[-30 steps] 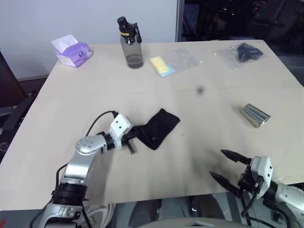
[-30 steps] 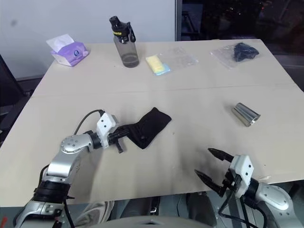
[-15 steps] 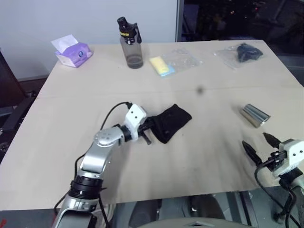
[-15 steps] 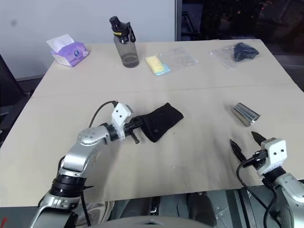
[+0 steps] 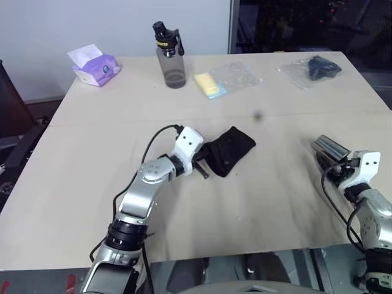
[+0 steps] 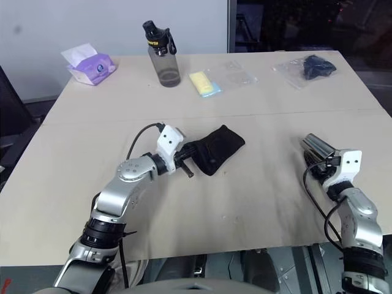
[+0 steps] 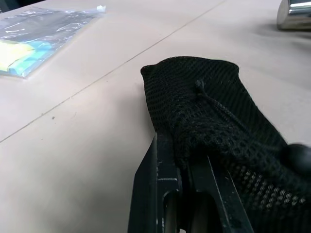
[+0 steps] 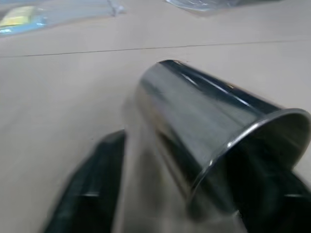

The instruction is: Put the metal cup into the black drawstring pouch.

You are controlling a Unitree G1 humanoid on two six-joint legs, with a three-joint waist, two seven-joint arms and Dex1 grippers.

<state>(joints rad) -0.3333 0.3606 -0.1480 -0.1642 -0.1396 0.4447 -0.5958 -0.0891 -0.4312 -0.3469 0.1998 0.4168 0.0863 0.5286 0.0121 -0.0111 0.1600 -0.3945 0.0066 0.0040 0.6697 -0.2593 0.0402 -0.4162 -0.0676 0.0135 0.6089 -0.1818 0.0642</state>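
Two head cameras high up, one camera close in on each wrist.
The head pair looks forward and down over the pale wooden desk [image 5: 92, 153]; the left wrist camera sits low against the black mesh drawstring pouch [image 7: 214, 126], the right almost against the shiny steel cup [image 8: 204, 126], both also visible from above.

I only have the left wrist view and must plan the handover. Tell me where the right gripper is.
Observer: The right gripper is at the metal cup, which lies on its side near the right edge of the table, apart from the black drawstring pouch.
Operator: Give me the cup's facing.
Observer: Its open rim faces the right gripper, as the right wrist view shows.
Operator: Name what stands at the far edge.
Observer: A grey water bottle stands upright there, with a purple tissue pack to its left.
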